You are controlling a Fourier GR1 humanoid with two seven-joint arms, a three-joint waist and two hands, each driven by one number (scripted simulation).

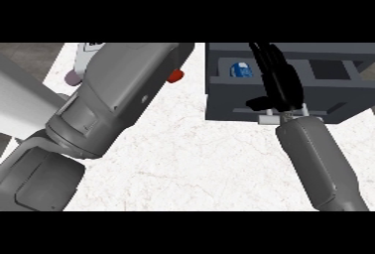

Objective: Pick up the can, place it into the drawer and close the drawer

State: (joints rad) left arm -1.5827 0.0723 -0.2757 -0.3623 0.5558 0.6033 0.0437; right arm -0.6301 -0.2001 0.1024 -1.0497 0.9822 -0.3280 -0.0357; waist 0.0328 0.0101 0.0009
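Observation:
A blue can (pixel 242 69) lies inside the dark grey drawer (pixel 219 99), which stands open at the upper right of the counter. My right hand (pixel 282 84) stretches over the drawer just right of the can, with straight fingers pointing away from me and the thumb (pixel 256 103) low by the drawer's front. It holds nothing and is open. A pale handle (pixel 273 114) shows at the drawer's front under the wrist. My left forearm (pixel 117 94) crosses the upper left. Its hand lies beyond the picture's top edge.
A small red thing (pixel 175 76) peeks out beside the left forearm. A white object (pixel 89 52) with a purplish foot (pixel 72 77) stands at the far left, partly hidden by the arm. White marbled counter (pixel 198 163) fills the middle.

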